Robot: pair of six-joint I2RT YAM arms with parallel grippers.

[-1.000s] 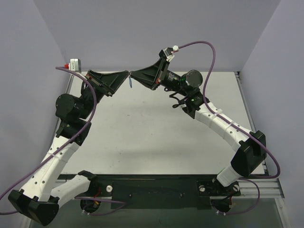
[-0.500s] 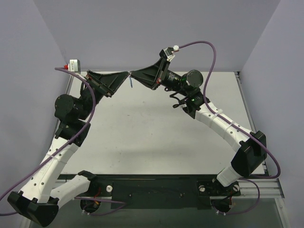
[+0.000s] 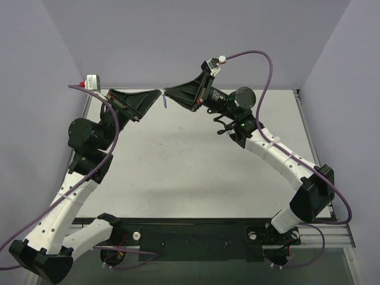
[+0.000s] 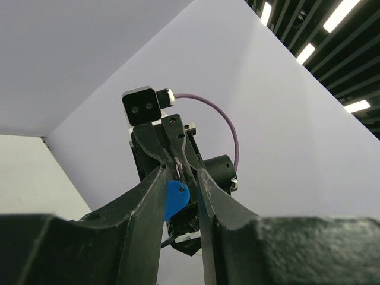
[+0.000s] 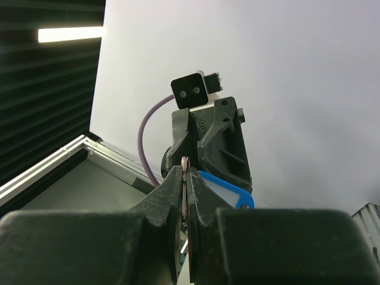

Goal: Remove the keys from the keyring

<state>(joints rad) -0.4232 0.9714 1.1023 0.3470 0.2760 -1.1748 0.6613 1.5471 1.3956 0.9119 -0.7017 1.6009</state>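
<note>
Keyring held up high between my two grippers

My right gripper [image 5: 185, 173] is squeezed tight on the thin metal ring of the keyring [image 5: 186, 161], and the blue tag [image 4: 175, 199] hangs down from it. My left gripper [image 4: 180, 173] points at it tip to tip. Its fingers [image 4: 151, 196] are apart, and the tag hangs just beyond their tips. I can't see them pinching anything. Both arms are up over the far part of the table [image 3: 178, 160], near the back wall. I can't pick out a separate key.
</note>
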